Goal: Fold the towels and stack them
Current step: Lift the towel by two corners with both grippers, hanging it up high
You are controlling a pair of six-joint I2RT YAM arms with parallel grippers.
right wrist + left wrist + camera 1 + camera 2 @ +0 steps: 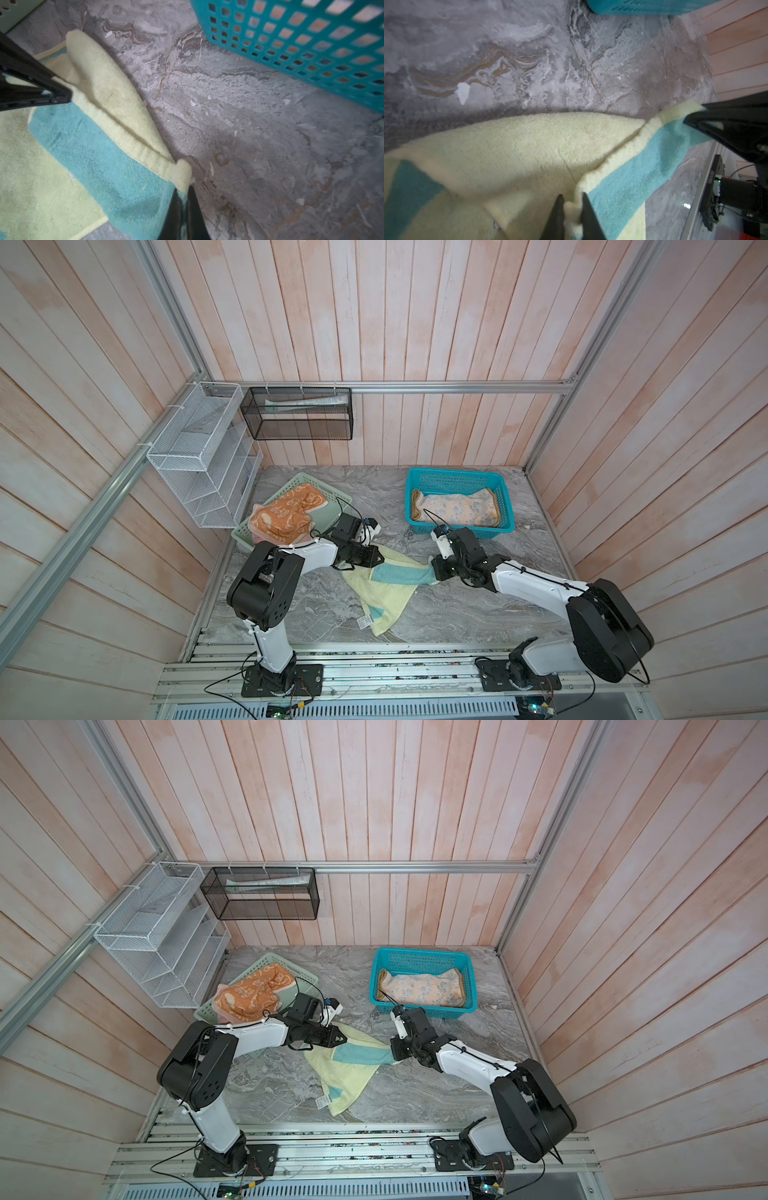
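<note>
On tabletop (457,614) centre, between both arms: pale yellow-green towel (384,589), teal-striped; judged soft, light, limp terry, best taken at hemmed corners. Left fingers (558,214) and right fingers (173,209) were each closed on a far corner. Long axis ran far-to-near, seemingly; tagged end pointed nearward

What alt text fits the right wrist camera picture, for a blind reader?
The right gripper pinches a corner of a pale yellow terry towel with a blue stripe on a grey marbled table. The left gripper grips another edge; a teal plastic basket stands nearby.
</note>
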